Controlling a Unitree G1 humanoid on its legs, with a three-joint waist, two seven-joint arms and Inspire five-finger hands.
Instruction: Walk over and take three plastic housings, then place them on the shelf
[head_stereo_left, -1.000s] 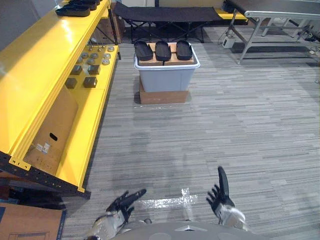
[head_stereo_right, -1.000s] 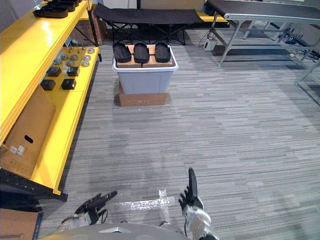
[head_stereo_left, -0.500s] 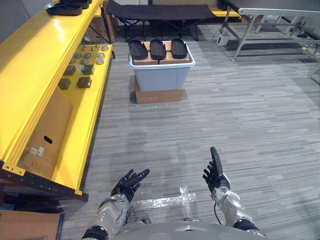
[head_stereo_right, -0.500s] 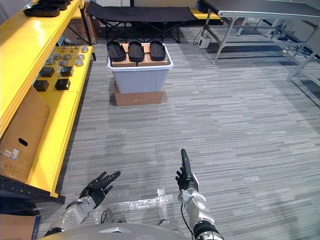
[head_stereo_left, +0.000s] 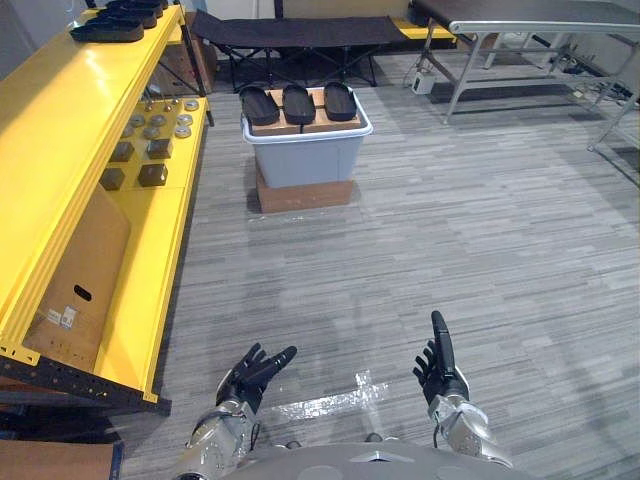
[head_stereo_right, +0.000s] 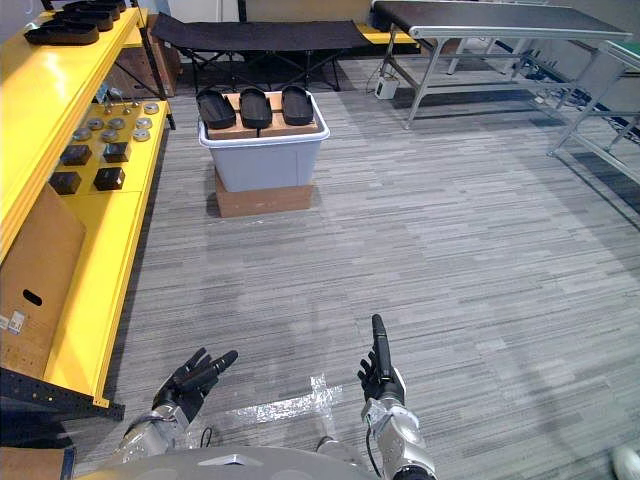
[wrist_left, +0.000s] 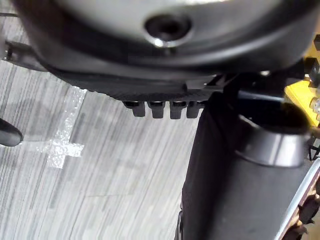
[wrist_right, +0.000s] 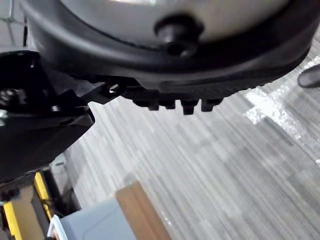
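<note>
Far beyond the left robot hand (head_stereo_left: 250, 372) and right robot hand (head_stereo_left: 441, 368), both released, lie plastic housings (head_stereo_left: 298, 103).

Parts (head_stereo_left: 158, 147) on the yellow shelf (head_stereo_left: 60, 130) are too small to identify.

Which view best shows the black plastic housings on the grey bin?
Right eye view: the three black oval plastic housings lie unobstructed atop the grey bin. Left eye view matches; right wrist view catches the bin's corner.
</note>
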